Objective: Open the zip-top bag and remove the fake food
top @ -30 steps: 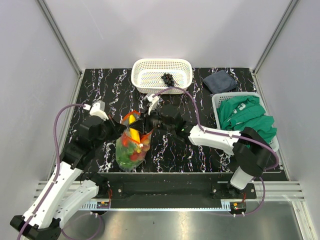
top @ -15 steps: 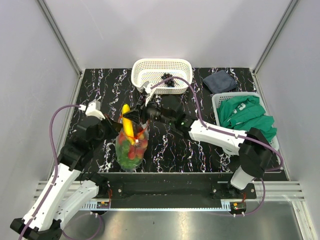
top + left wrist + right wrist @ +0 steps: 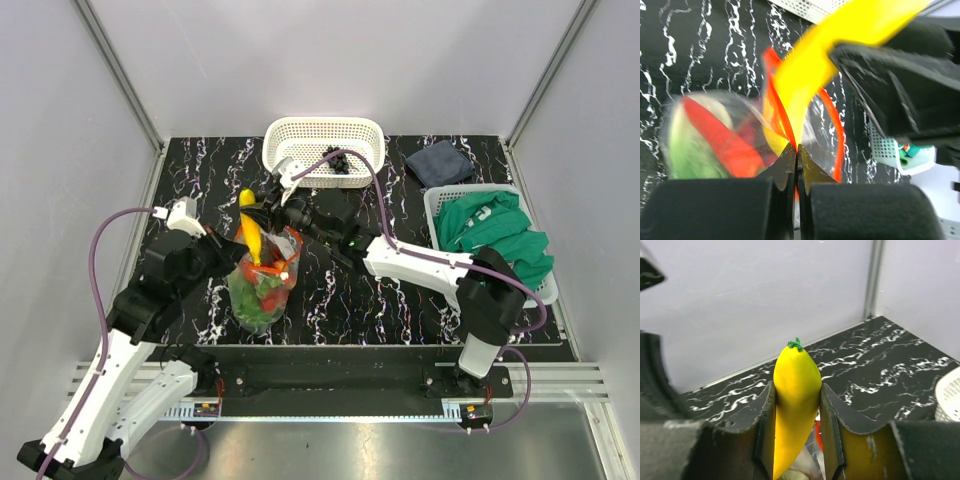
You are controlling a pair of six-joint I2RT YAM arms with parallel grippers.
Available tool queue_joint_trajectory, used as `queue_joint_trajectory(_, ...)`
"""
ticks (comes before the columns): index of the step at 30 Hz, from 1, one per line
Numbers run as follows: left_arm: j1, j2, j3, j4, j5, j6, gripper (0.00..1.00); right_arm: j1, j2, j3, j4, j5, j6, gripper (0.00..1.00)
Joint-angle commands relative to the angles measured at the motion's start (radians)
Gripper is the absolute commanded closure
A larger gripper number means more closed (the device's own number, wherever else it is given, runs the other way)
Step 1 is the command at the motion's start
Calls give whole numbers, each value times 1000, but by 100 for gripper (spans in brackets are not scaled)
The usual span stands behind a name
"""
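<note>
1. Right wrist view: the right gripper (image 3: 796,407) clamped the yellow plastic toy banana (image 3: 796,372), raised for removal.
2. The left gripper (image 3: 796,152), shut on the clear crinkly zip-top bag (image 3: 262,292) at its rim, held it upright between both arms.

You see the zip-top bag (image 3: 284,272) standing upright in front of the white basket (image 3: 322,125), its mouth open and red and green fake food (image 3: 262,300) inside. The yellow banana (image 3: 250,228) sticks up, tilted, from that mouth. The dark grapes (image 3: 338,160) lie in the basket.
</note>
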Motion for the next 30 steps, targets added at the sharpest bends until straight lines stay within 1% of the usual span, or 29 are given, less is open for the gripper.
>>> queue_joint_trajectory(1,-4,-8,60,42,53,-31,100,7,20,45,105,134,-46,89)
queue_joint_trajectory(5,-4,-31,49,22,17,-15,100,7,-26,28,113,232,-100,89)
queue_joint_trajectory(7,-4,-32,54,6,-26,4,100,1,-47,23,118,278,-121,89)
queue_joint_trajectory(11,-4,-22,80,-8,-52,33,100,-56,-40,68,78,280,-123,89)
queue_joint_trajectory(15,-4,-17,86,-18,-71,57,100,-166,-9,138,41,263,-66,89)
queue_joint_trajectory(17,-4,-19,84,-18,-75,70,100,-212,26,167,13,248,-48,89)
queue_joint_trajectory(18,-4,-20,81,-16,-80,82,100,-235,43,196,6,240,-3,89)
queue_joint_trajectory(19,-4,-25,80,-16,-83,90,100,-282,78,210,-5,225,14,89)
queue_joint_trajectory(20,-4,-26,77,-11,-89,94,100,-304,97,230,-23,214,32,91)
queue_joint_trajectory(22,-4,-29,72,2,-95,120,100,-359,155,236,-34,197,64,91)
queue_joint_trajectory(23,-4,-29,72,5,-100,130,100,-379,178,264,-48,198,71,91)
queue_joint_trajectory(24,-4,-28,75,10,-101,140,100,-396,234,291,-69,198,98,92)
queue_joint_trajectory(26,-4,-22,78,16,-97,147,100,-457,293,372,-135,174,149,93)
queue_joint_trajectory(27,-4,-19,80,24,-92,150,100,-476,351,402,-160,165,211,93)
queue_joint_trajectory(28,-4,-16,83,28,-88,151,100,-512,379,434,-225,157,245,94)
queue_joint_trajectory(30,-4,-8,86,39,-69,153,100,-542,464,534,-293,146,337,94)
